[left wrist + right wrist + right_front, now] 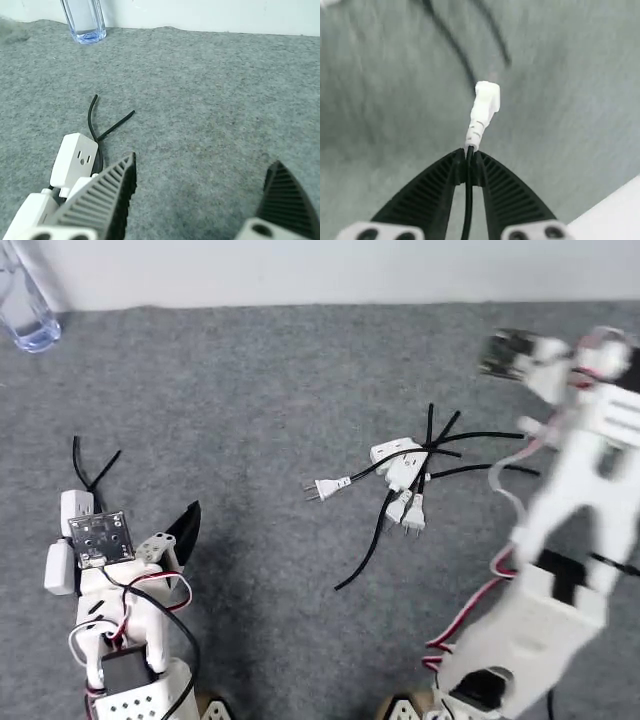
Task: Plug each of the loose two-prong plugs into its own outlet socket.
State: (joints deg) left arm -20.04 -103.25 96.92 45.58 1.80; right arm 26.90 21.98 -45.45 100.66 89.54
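**A:** Start on the left. What are the jaws there doing?

**B:** Your left arm point(110, 640) sits at the near left of the surface point(250, 380). Its jaws gape wide and hold nothing, with bare felt between them. A white socket point(75, 159) lies just beside one finger point(107, 195), and two short cords point(102, 125) curl out behind it. A second white block point(58, 568) lies against the arm.

**A:** Room around it?

**B:** You have open felt ahead, up to the far edge. A glass point(25, 315) stands there in the left corner by the wall.

**A:** And the middle?

**B:** There is a tangle of black leads point(380, 530). A lone plug point(330, 488) lies at its left with prongs pointing left. A pair of plugs point(405, 512) lies side by side with prongs toward the near edge. A white piece point(398, 454) sits at the knot. Open felt separates the tangle from your left arm.

**A:** The right?

**B:** Your right arm point(560, 510) runs up the right side, with its wrist near the far edge. Its jaws are pinched tight on a black cable point(468, 200), just behind a held plug point(485, 102) that sticks out past the tips above the felt.
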